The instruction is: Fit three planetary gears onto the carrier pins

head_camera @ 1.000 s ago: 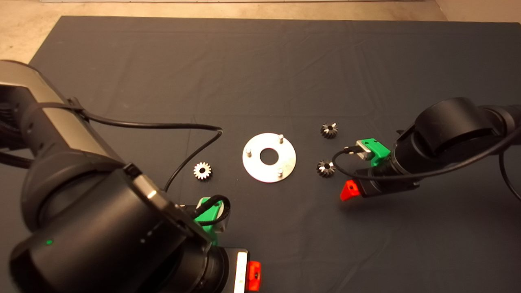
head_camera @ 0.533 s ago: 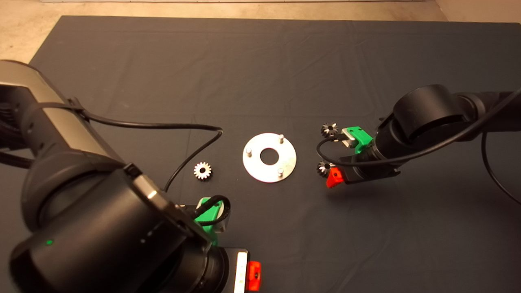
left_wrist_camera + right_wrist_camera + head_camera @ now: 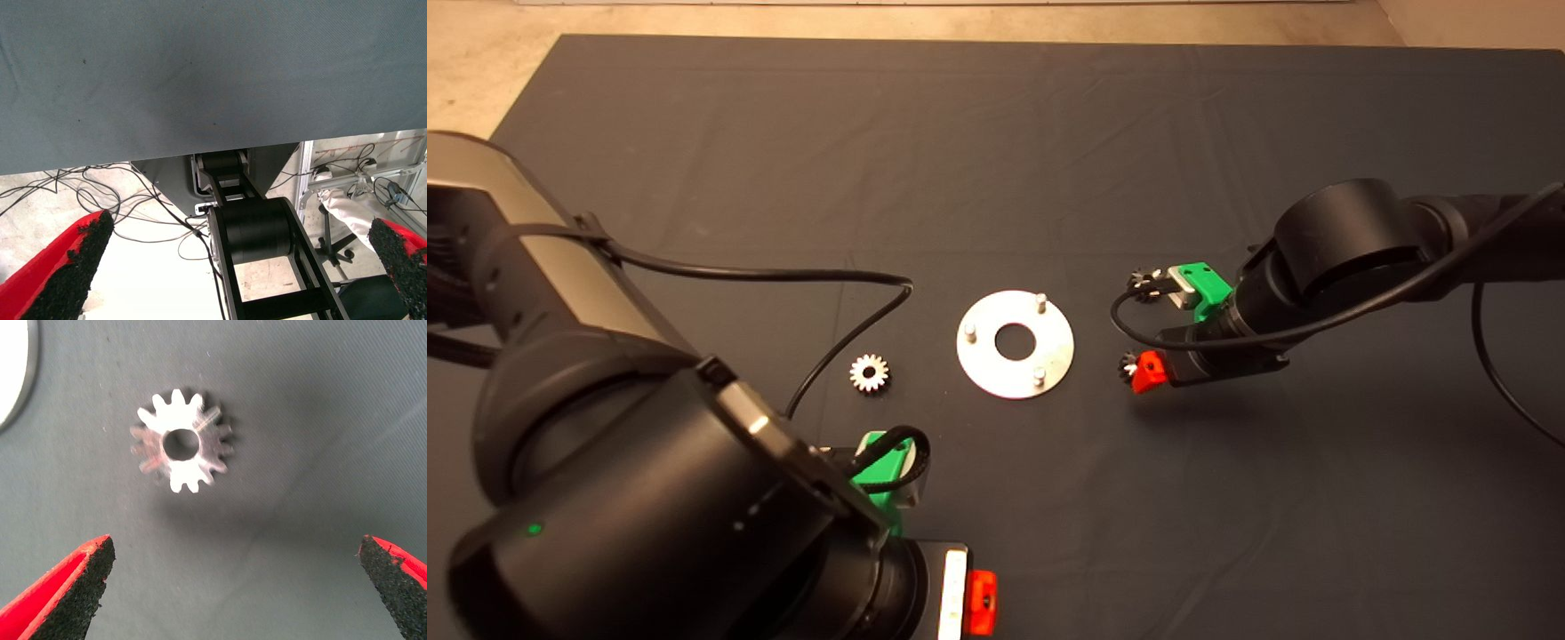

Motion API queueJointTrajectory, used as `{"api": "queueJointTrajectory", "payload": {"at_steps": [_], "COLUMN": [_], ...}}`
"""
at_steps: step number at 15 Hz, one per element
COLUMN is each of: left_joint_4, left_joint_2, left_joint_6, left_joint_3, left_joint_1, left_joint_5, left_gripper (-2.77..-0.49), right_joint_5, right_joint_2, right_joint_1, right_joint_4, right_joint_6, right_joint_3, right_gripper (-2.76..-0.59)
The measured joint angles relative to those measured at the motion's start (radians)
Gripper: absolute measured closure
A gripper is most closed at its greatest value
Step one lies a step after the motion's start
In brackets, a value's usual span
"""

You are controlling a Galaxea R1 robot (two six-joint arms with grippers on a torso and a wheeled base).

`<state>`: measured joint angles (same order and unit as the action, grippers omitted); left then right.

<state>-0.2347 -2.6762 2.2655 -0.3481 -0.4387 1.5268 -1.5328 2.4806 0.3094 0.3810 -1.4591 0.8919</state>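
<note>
The dark mat (image 3: 996,151) covered the table, and the flat shiny disc (image 3: 1016,343) lay near its middle; everything below is placed from that disc. The left arm (image 3: 605,427) filled the near-left corner of the head view, well away from the disc, with the left gripper (image 3: 978,603) parked at the near edge; in the left wrist view its red fingers (image 3: 63,270) stood wide apart with nothing between them, looking past the mat's edge to cables and the robot's base on the floor. The right arm (image 3: 1352,258) reached in from the right, and the right gripper (image 3: 1147,372) hovered just right of the disc, its fingers (image 3: 70,587) spread wide and empty with a gear lying beyond them. Three carrier pins (image 3: 1040,302) stood upright on the disc, all bare. Of the planetary gears, one silvery gear (image 3: 869,372) lay on the mat to the left of the disc, clear of it. A second gear (image 3: 1128,364) lay to the right, half hidden under the right gripper in the head view; the right wrist view showed it flat on the mat (image 3: 183,441), untouched, with the disc's rim (image 3: 17,373) close by. The third gear (image 3: 1141,282) lay to the right and farther back, partly hidden behind the gripper's green body (image 3: 1202,283).
</note>
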Motion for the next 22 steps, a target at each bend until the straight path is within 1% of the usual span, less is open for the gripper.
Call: {"api": "queueJointTrajectory", "payload": {"at_steps": [1,3,5,10,13,16,18,19,21,22], "left_joint_4": [0.000,0.000,0.000,0.000,0.000,-0.001,-0.001,-0.001,-0.001,-0.001], "left_joint_2": [0.000,0.000,0.000,0.000,0.000,0.000,0.000,0.000,0.000,0.000], "left_joint_6": [0.000,0.000,0.000,0.000,0.000,0.000,0.000,0.000,0.000,0.000], "left_joint_3": [0.000,0.000,0.000,0.000,0.000,0.000,0.000,0.000,0.000,0.000], "left_joint_1": [0.000,0.000,0.000,0.000,0.000,0.000,0.000,0.000,0.000,0.000], "left_joint_5": [0.000,0.000,0.000,0.000,0.000,0.000,0.000,0.000,0.000,0.000], "left_gripper": [-2.77,-2.77,-2.77,-2.77,-2.77,-2.77,-2.77,-2.77,-2.77,-2.77], "right_joint_5": [0.000,0.004,0.003,0.003,0.002,0.002,0.002,0.002,0.002,0.002], "right_joint_2": [0.012,0.030,0.041,0.066,0.071,0.074,0.077,0.079,0.083,0.083], "right_joint_1": [0.000,-0.002,-0.004,-0.045,-0.048,-0.064,-0.068,-0.068,-0.069,-0.069], "right_joint_4": [0.008,0.019,0.030,0.052,0.065,0.077,0.092,0.098,0.104,0.106], "right_joint_6": [0.000,0.000,0.000,0.000,0.000,0.001,0.005,0.008,0.011,0.012], "right_joint_3": [0.003,0.014,0.033,0.052,0.070,0.095,0.101,0.107,0.114,0.115], "right_gripper": [-2.73,-2.74,-2.74,-2.74,-2.73,-2.69,-2.69,-2.59,-2.51,-2.43]}}
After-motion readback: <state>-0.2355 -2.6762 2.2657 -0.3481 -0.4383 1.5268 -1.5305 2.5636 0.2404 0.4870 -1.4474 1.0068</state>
